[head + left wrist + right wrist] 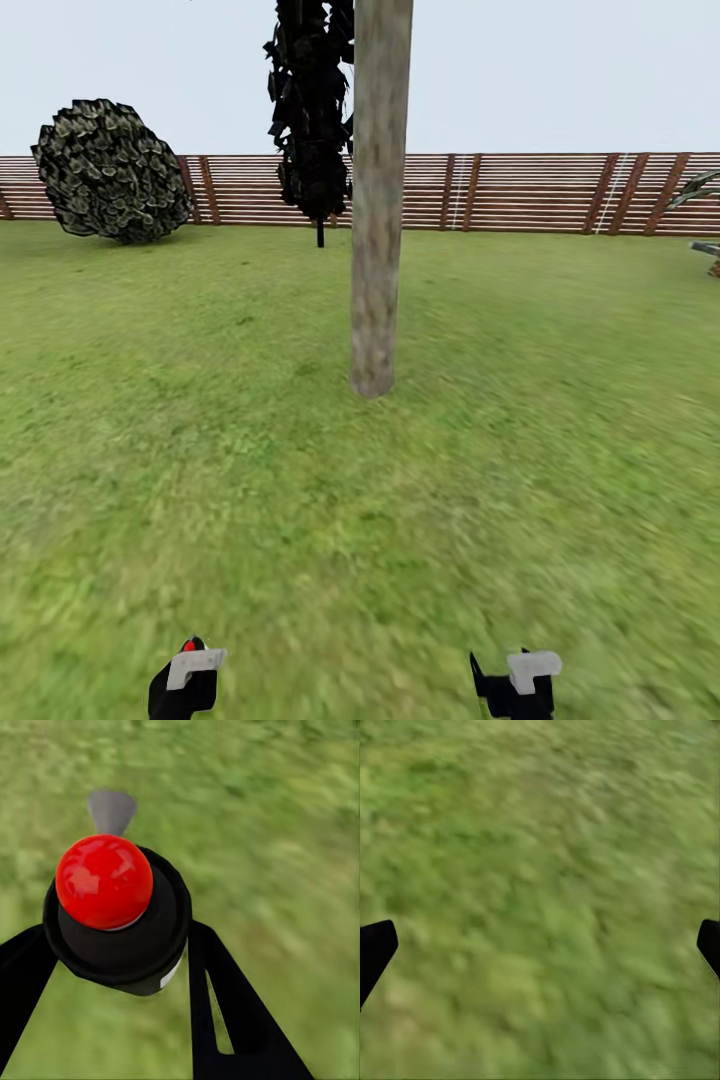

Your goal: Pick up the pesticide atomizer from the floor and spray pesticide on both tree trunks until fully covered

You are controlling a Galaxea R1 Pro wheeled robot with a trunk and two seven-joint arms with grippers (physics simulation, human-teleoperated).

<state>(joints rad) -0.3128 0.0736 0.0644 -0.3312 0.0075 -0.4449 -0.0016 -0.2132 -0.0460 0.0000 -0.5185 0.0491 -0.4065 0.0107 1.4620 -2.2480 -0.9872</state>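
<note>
One tree's thick mottled grey-tan trunk [378,250] stands straight ahead on the garden lawn [560,420]; its foliage is above the frame. Another tree is in view. My left gripper [185,685] sits at the bottom left of the head view. In the left wrist view, the left gripper [120,960] is shut on the pesticide atomizer [120,937], a black canister with a round red cap [103,880] and a grey nozzle [111,810]. My right gripper [515,685] is low at the right, and its fingertips [375,945] stand wide apart over grass, open and empty. No white mist shows.
A brown slat fence [530,190] closes the far side of the lawn. A near-black thin-trunked tree [315,110] stands behind the trunk, a round dark bush [110,170] is at the far left, and a palm frond [700,190] reaches in at the right edge.
</note>
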